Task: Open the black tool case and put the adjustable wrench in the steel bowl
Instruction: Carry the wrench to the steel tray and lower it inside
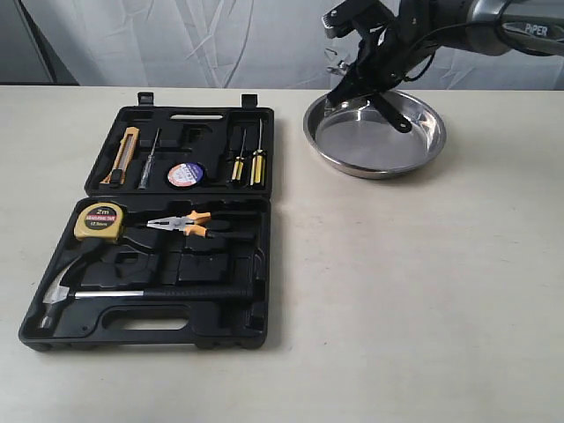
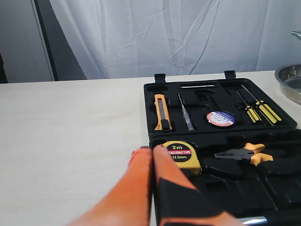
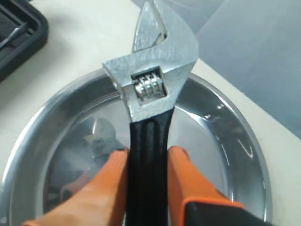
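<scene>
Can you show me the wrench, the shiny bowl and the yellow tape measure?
adjustable wrench [image 3: 149, 87]: right wrist view, its silver head.
steel bowl [image 1: 372, 173]: exterior view, its near rim.
tape measure [image 1: 99, 220]: exterior view, its yellow face.

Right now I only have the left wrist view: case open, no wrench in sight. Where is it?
Observer: The right tool is shut on the adjustable wrench, gripping its black handle.
Operator: Positioned to drop?
Observer: It is held over the steel bowl, not yet released.
Operator: What's the chrome bit at my frame's bottom edge?
Observer: The claw hammer, lying in the slot by the carry handle of the case.
</scene>
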Robot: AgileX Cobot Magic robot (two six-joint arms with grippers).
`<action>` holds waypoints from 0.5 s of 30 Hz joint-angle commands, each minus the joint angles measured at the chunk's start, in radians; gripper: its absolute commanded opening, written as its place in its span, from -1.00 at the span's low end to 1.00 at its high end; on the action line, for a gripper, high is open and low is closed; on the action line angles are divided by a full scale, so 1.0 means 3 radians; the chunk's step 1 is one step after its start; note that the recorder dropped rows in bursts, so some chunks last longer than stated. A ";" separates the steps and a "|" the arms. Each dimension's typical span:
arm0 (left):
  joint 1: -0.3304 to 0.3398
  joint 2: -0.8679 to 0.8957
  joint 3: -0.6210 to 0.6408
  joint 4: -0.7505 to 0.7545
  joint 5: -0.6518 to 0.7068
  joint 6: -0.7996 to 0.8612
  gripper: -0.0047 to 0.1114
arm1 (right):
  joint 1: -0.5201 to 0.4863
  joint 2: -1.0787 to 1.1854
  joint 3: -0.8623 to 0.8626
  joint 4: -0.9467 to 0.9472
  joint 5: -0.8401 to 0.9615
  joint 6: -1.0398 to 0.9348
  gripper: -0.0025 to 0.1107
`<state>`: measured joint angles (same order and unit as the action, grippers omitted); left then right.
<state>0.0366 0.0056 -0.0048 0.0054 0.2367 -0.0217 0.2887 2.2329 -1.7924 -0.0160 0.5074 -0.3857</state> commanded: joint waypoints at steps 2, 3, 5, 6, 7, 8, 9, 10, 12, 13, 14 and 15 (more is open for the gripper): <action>0.0008 -0.0019 0.0016 0.0002 0.0004 0.0002 -0.92 | -0.0149 0.0018 -0.0024 0.0143 -0.0110 0.0019 -0.97; 0.0008 -0.0019 0.0016 0.0002 0.0004 0.0002 -0.92 | -0.0155 0.0026 -0.0024 0.0168 -0.0110 0.0019 -0.97; 0.0008 -0.0019 0.0016 0.0002 0.0004 0.0002 -0.92 | -0.0161 0.0057 -0.0024 0.0202 -0.0110 0.0019 -0.97; 0.0008 -0.0019 0.0016 0.0002 0.0004 0.0002 -0.92 | -0.0161 0.0073 -0.0024 0.0227 -0.0110 0.0019 -0.97; 0.0008 -0.0019 0.0016 0.0002 0.0004 0.0002 -0.92 | -0.0161 0.0082 -0.0024 0.0236 -0.0119 0.0019 -0.97; 0.0008 -0.0019 0.0016 0.0002 0.0004 0.0002 -0.92 | -0.0161 0.0094 -0.0024 0.0236 -0.0126 0.0019 -0.97; 0.0008 -0.0019 0.0016 0.0002 0.0004 0.0002 -0.92 | -0.0161 0.0091 -0.0024 0.0236 -0.0133 0.0019 -0.97; 0.0008 -0.0019 0.0016 0.0002 0.0004 0.0002 -0.92 | -0.0161 0.0091 -0.0024 0.0236 -0.0146 0.0019 -0.95; 0.0008 -0.0019 0.0016 0.0002 0.0004 0.0002 -0.92 | -0.0161 0.0091 -0.0024 0.0245 -0.0188 0.0019 -0.78; 0.0008 -0.0019 0.0016 0.0002 0.0004 0.0002 -0.92 | -0.0161 0.0091 -0.0024 0.0245 -0.0221 0.0019 -0.68; 0.0008 -0.0019 0.0016 0.0002 0.0004 0.0002 -0.92 | -0.0161 0.0091 -0.0024 0.0245 -0.0236 0.0019 -0.54; 0.0008 -0.0019 0.0016 0.0002 0.0004 0.0002 -0.92 | -0.0161 0.0091 -0.0024 0.0251 -0.0253 0.0019 -0.40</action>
<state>0.0366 0.0056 -0.0048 0.0054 0.2367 -0.0217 0.2444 2.2735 -1.7924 0.0540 0.4767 -0.3819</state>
